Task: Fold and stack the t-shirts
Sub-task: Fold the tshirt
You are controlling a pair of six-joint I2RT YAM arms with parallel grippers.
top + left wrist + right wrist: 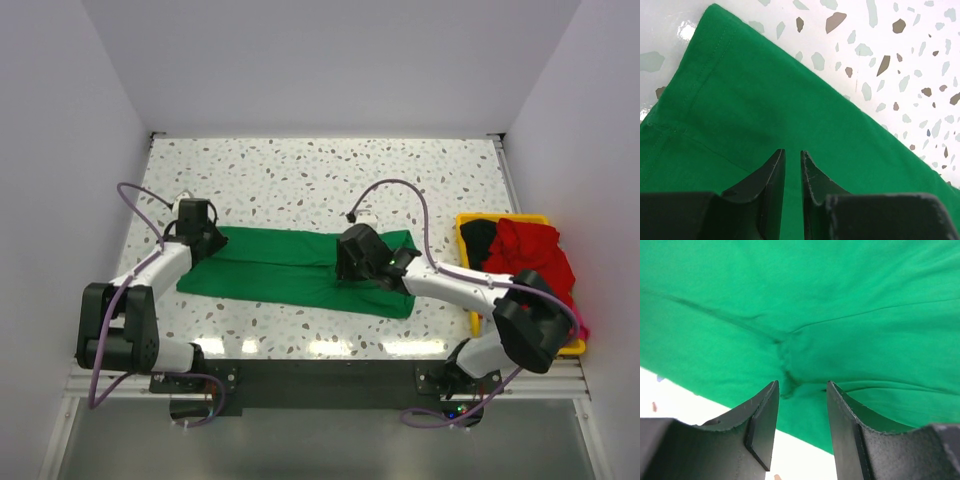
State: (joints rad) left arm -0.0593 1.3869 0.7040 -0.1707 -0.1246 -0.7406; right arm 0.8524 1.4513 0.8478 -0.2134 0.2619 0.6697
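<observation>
A bright green t-shirt (280, 268) lies flat on the speckled table, folded into a long band. My left gripper (210, 242) sits low over its left end; in the left wrist view (792, 151) the jaws stand a narrow gap apart over smooth green cloth (790, 90) near a hemmed edge. My right gripper (347, 268) is over the band's right half; in the right wrist view (801, 384) the jaws are open, with a small pucker of green cloth (815, 300) just ahead of the tips. A red t-shirt (535, 255) and a black one (478, 236) lie in the bin. A bit of pink cloth shows beneath the red shirt.
A yellow plastic bin (462, 222) stands at the table's right edge, with the red shirt spilling over its right side. White walls close the table on three sides. Purple cables arc above both arms.
</observation>
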